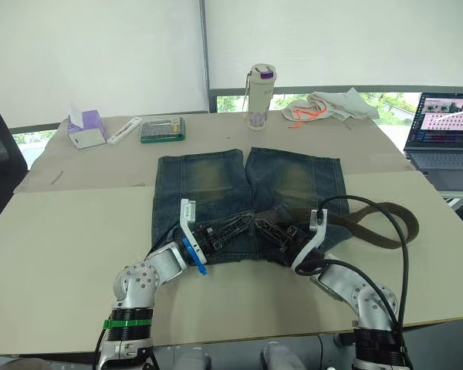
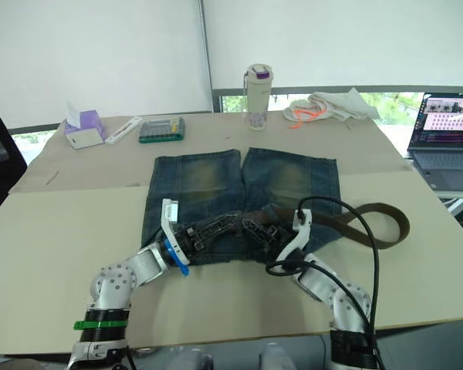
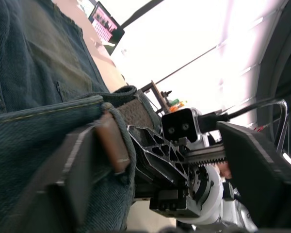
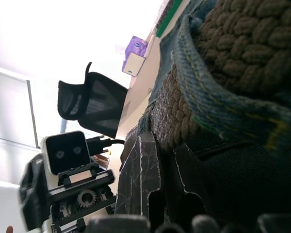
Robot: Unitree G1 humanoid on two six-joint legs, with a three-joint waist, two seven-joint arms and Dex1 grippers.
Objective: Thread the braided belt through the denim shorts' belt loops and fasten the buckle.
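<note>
While the braided belt (image 1: 370, 223) trails off in a loose loop toward the right of the frame, its near end sits right at the waistband of the denim shorts (image 1: 216, 185), low in the centre of the head view. And the shorts lie flat with the legs pointing up the frame, waistband nearest the robot, which puts the loops within reach of both arms. Look at the right wrist view: the woven strap (image 4: 179, 111) runs under a denim belt loop (image 4: 218, 102), so some threading looks done here. Both grippers meet at mid-waistband, left gripper (image 1: 235, 229) and right gripper (image 1: 272, 230) nearly touching, probably to hand the strap across. Left fingers look wide open at the waistband edge beside the belt tip (image 3: 111, 143); the right gripper is clamped on the woven strap. Beyond, a bottle (image 1: 259, 96) stands at top centre.
</note>
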